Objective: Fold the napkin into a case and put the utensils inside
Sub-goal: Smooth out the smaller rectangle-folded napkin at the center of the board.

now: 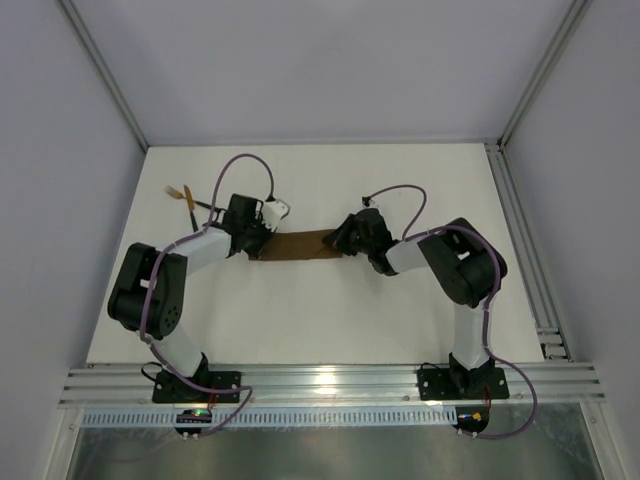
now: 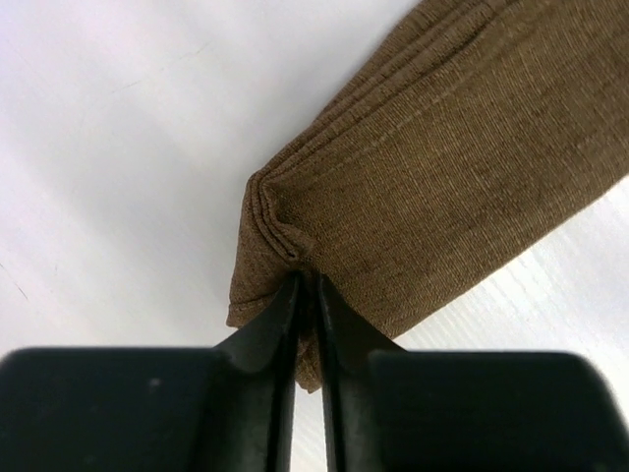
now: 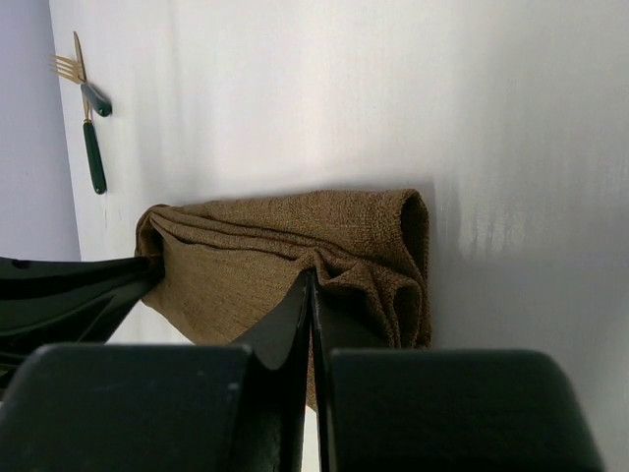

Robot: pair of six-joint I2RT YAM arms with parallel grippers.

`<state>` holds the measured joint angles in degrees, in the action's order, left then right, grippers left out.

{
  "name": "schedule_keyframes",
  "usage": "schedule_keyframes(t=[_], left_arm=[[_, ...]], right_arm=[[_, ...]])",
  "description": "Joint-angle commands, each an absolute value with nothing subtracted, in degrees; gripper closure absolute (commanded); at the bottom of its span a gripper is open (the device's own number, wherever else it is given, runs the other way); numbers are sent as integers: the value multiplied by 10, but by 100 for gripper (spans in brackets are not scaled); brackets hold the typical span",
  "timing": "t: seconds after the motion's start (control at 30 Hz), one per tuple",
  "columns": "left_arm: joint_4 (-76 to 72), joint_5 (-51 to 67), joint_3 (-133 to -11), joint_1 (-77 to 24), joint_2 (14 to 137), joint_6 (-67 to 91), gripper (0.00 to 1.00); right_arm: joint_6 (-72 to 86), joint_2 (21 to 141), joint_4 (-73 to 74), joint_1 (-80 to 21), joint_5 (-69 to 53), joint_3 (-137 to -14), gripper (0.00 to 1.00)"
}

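napkin (image 1: 295, 244) — a plain dark-brown cloth with a fine woven grain — lies folded into a narrow flat strip near the middle of the white table (image 1: 320, 320), running left to right between the two arms. several stacked layers show along its long edge as parallel ridges in the left wrist view. the left end is gathered into a small pleat where the layers meet at a corner. the right end is doubled over on itself, with soft creases running toward the grip there.

left gripper (image 2: 307, 285) sits at the strip's left end, its jaws drawn almost together with only a thin slit between them, pinching the pleated corner of the cloth. right gripper (image 3: 312, 285) sits at the other end, its jaws pressed fully together on a raised fold just inside the doubled-over end. the cloth spans between the two — whether either end is lifted off the table i cannot tell.

utensils (image 1: 190, 198) lie on the table at the far left, beyond the left gripper and apart from the cloth. they are two slim pieces with gold heads and dark handles, crossed over each other, one a fork (image 3: 67, 68).
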<state>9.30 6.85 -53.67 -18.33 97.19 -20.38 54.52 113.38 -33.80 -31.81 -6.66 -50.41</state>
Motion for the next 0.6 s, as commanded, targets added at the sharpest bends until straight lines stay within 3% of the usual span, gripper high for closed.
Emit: schedule_keyframes(t=[0.0, 0.07, 0.17, 0.4, 0.57], left_arm=[[152, 62, -514, -182, 934, -210, 82], [162, 54, -524, -183, 919, -213, 69], [182, 40, -541, -182, 902, -210, 63], [187, 25, -554, -188, 843, -205, 57], [161, -52, -554, -261, 824, -235, 55]], right_arm=[[544, 1149, -297, -321, -54, -519, 97], [540, 1149, -287, -321, -55, -526, 97], [526, 1153, -265, -322, -60, -541, 97], [513, 1154, -253, -321, -68, -555, 97], [504, 1156, -241, -322, -74, -568, 97]])
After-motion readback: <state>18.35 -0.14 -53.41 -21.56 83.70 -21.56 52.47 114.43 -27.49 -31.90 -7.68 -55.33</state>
